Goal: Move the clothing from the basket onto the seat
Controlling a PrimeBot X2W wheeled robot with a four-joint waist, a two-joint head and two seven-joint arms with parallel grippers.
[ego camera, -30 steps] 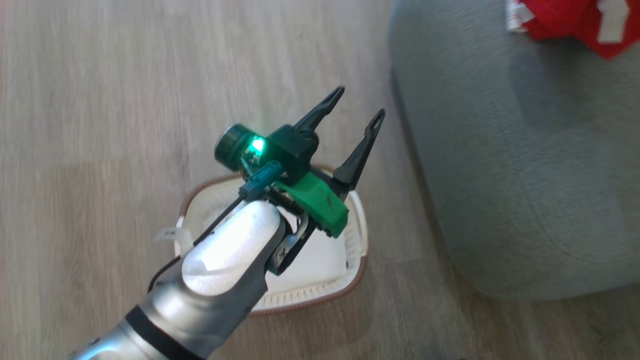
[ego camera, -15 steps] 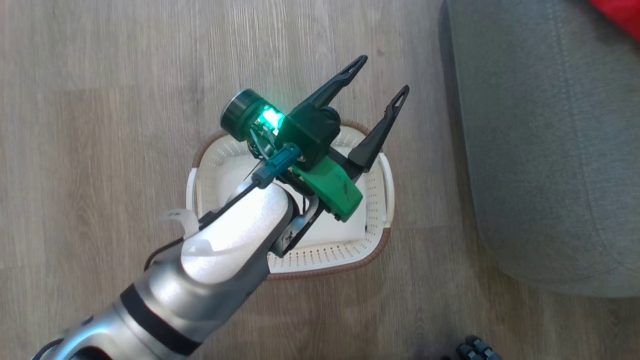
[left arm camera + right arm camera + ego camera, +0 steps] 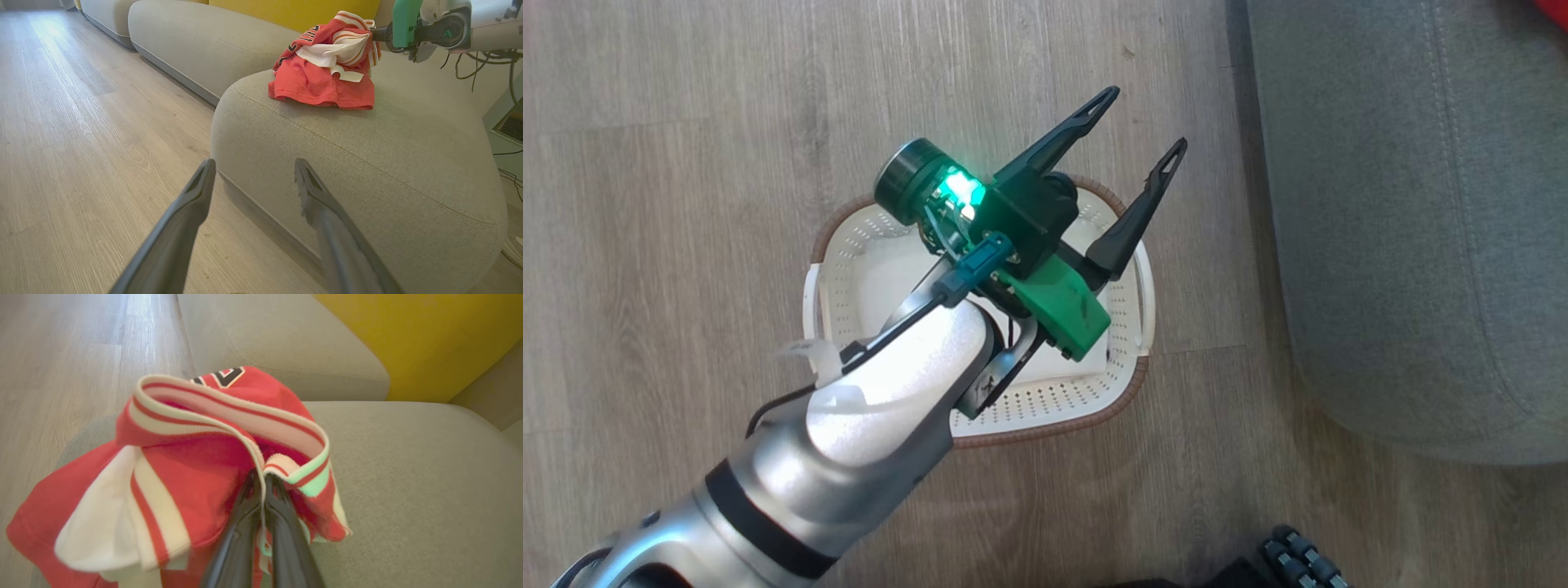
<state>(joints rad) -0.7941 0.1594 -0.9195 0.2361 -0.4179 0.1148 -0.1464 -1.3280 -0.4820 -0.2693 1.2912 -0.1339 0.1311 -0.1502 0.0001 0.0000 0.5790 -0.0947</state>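
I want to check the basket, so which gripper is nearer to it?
Left. The left gripper hangs open just above the basket; the right gripper is off over the seat, shut on the clothing.
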